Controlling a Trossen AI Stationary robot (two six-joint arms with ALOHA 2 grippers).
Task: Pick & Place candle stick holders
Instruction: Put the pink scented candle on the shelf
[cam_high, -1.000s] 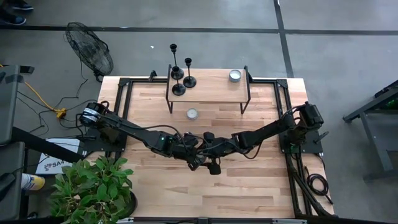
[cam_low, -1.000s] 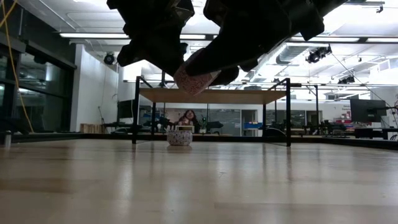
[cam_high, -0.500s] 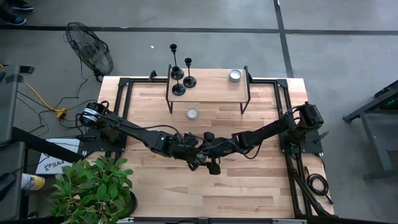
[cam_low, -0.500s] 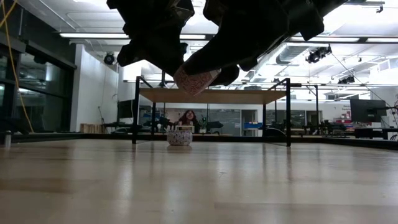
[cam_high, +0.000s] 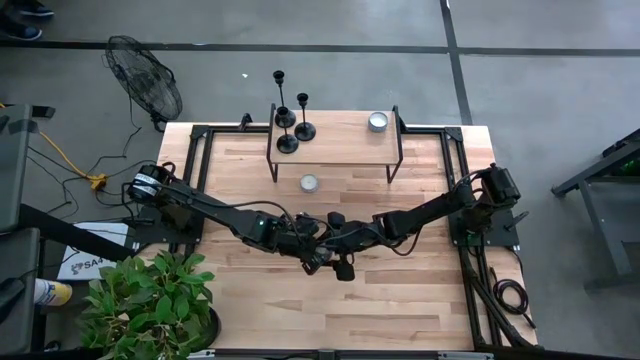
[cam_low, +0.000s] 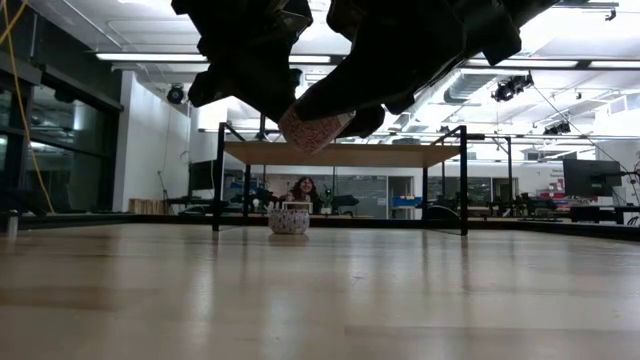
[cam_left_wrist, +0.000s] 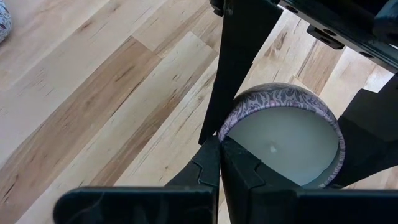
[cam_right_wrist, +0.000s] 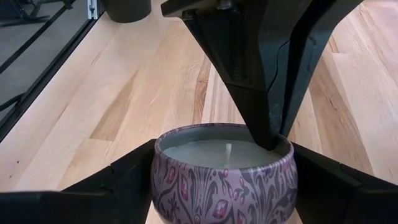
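**Candle tin mid-handover above worktop, slip risk**

Both arms met over the middle of the worktop (cam_high: 400, 290). A patterned candle tin (cam_right_wrist: 222, 168) hung in the air between them, clear of the wood in the low view. The left gripper (cam_left_wrist: 219, 163) had its fingers pressed together, pinching the tin's rim, one finger inside against the wax. The right gripper (cam_right_wrist: 221, 177) had its fingers spread wide on either side of the tin's wall, close to it or just touching; contact could not be confirmed.

The candle stick holders (cam_high: 289, 122) were not being handled at all. All three stood upright at the left end of the small raised shelf (cam_high: 340, 148) at the far edge of the worktop, close together. A second tin (cam_high: 377, 121) sat at the shelf's right end, a third tin (cam_high: 309, 183) on the worktop below the shelf.

Risks, as judged:
- The left grip was a thin rim pinch, so the tin could tilt or swing if the right fingers pushed it unevenly while closing.
- If the left let go before the right had firm hold, the tin would likely drop to the worktop and roll.
- The right fingers might clip the left finger at the rim, since both crowded the same spot.
- Carrying toward the shelf later, an arm could knock the slim, top-heavy holders over.
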